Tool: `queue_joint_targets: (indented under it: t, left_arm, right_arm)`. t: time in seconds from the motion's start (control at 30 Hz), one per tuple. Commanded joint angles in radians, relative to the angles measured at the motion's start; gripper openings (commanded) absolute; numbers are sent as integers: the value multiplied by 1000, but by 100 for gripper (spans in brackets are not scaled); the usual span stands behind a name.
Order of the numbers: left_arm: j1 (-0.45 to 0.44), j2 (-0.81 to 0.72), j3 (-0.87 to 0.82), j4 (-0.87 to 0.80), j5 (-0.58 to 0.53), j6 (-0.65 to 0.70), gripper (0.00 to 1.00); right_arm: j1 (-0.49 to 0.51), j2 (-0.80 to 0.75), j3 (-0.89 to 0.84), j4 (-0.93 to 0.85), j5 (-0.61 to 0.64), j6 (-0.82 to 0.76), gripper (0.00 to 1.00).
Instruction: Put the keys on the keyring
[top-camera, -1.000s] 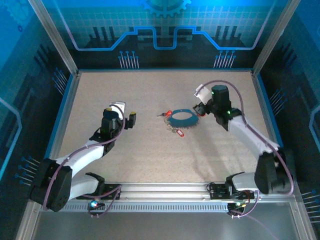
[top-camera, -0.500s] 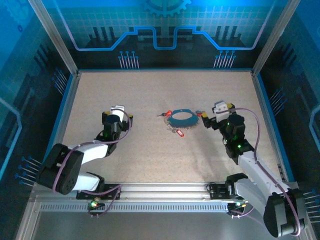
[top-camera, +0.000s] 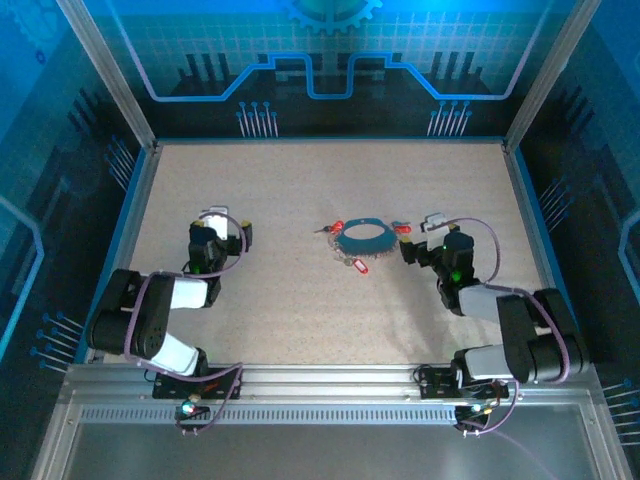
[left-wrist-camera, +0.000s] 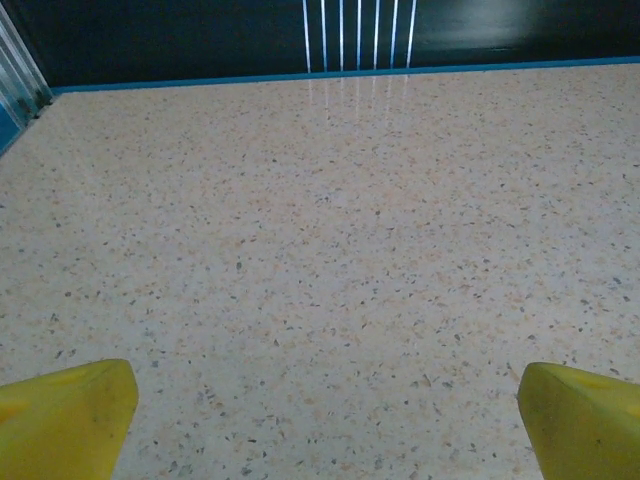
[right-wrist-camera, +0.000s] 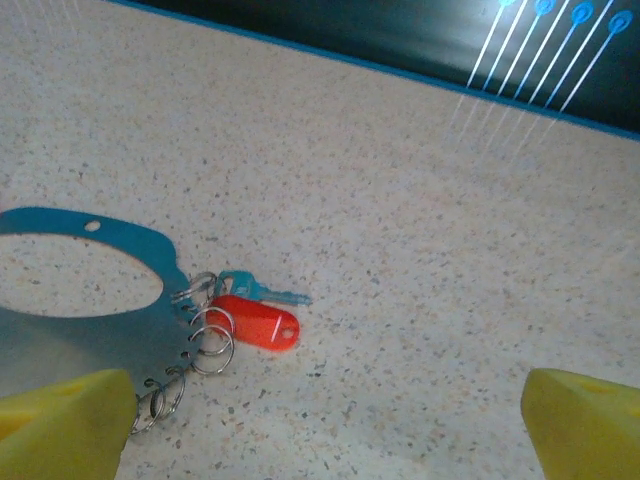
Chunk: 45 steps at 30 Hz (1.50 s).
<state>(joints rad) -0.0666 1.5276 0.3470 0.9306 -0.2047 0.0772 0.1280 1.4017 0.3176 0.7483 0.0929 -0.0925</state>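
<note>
Pulled back from the middle, left hand (top-camera: 218, 228) and right hand (top-camera: 414, 243) stand wide, empty; thin teal keyring (top-camera: 362, 237) lies at worktop (top-camera: 300, 180) centre, tiny red-tagged metal keys (right-wrist-camera: 258, 325) at its rim (light, slippery, likely best pinched by tag).

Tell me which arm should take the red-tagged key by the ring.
Right. The right gripper, open, sits just beside the keyring, and its camera faces the red-tagged key at the ring's edge. The left gripper, also open, is farther off, facing bare table.

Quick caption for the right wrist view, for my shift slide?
Open right gripper over the speckled table, facing the blue keyring and a red-tagged key lying beside its rim.
</note>
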Motion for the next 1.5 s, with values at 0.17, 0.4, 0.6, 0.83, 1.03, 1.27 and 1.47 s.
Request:
queue_joint_targets:
  t: [0.17,0.4,0.6,0.83,1.03,1.27,1.47]
  left_arm:
    - [16,22,-6,67,80,-31,99]
    - [25,24,27,7,26,-63,99]
    - [30,23,29,4,33,-67,99]
    - [30,23,30,3,34,-66,99]
    - [30,23,29,2,34,-67,99]
    - [30,24,30,2,34,-67,99]
    - [30,23,30,2,34,-67,99]
  right_arm:
    - [-30,99,84,61,13,53,100]
    - [-65,102,114,2,-52,75,100]
    - [-68,102,115,2,-53,75,100]
    - [-68,102,116,2,-54,76,100]
    - [-69,102,117,0,-56,75,100]
    - [-69,103,117,0,-58,77,100]
    - [-70,103,117,-1,-60,76,100]
